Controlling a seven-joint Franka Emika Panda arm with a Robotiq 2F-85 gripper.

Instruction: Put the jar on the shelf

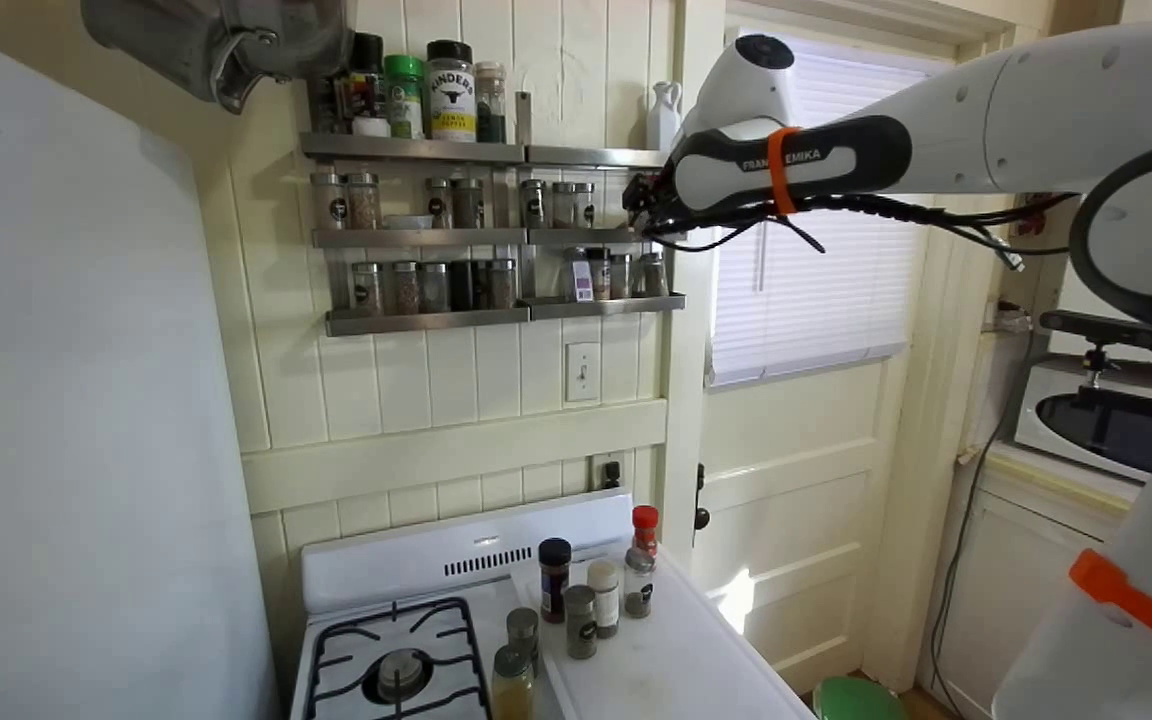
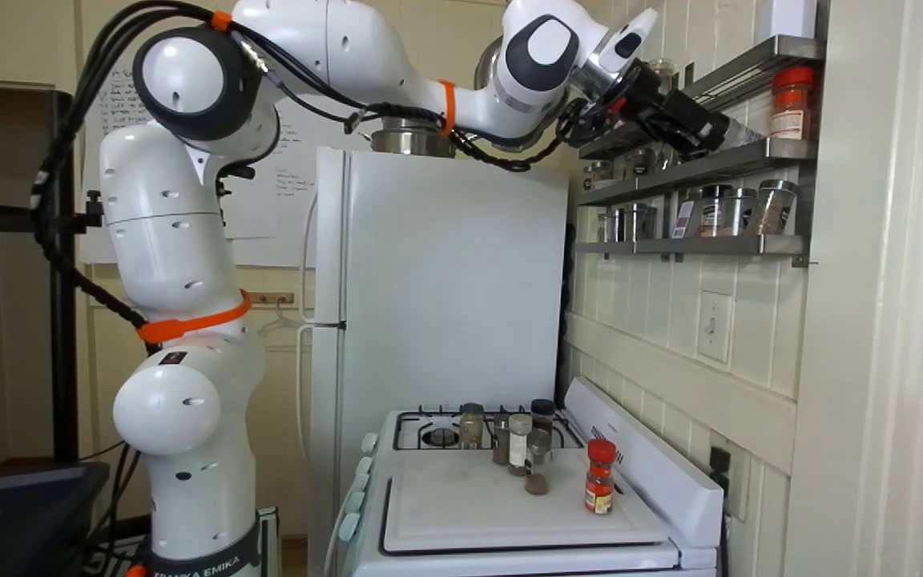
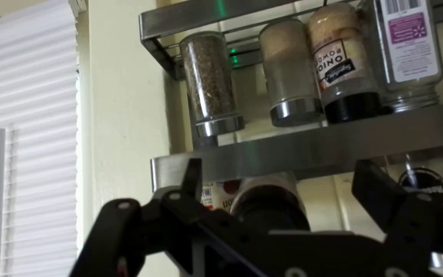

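Where the gripper (image 3: 281, 179) meets the metal spice rack (image 2: 718, 244): fingers (image 3: 192, 177) spread wide, with open space on both sides of the dark-topped clear jar (image 3: 269, 200) they frame; they appear to have hold of nothing.
Dark-topped clear jar: at the middle rail (image 3: 317, 148), which hides its lower part in the wrist view; in an exterior view it looks tilted, just off the gripper or touching it, I cannot tell which. Nor can I see whether its base sits flat.
Jar's progress: the carry looks done, since the jar is at its tier and apparently free of the grip. What probably remains is righting it if it leans, then backing the fingers out.
Red-capped spice bottle (image 2: 792, 104): upright on the same tier, near the jar at the rack's end; a careless retreat might knock it.
Lower tier (image 3: 190, 17): onion powder bottle (image 3: 338, 65) and silver-lidded herb jar (image 3: 212, 84) standing in the row, shown inverted by the wrist view.
White stovetop (image 2: 477, 509): well below, bearing more spice jars (image 2: 538, 461); the task names a single jar, so these look like separate work.
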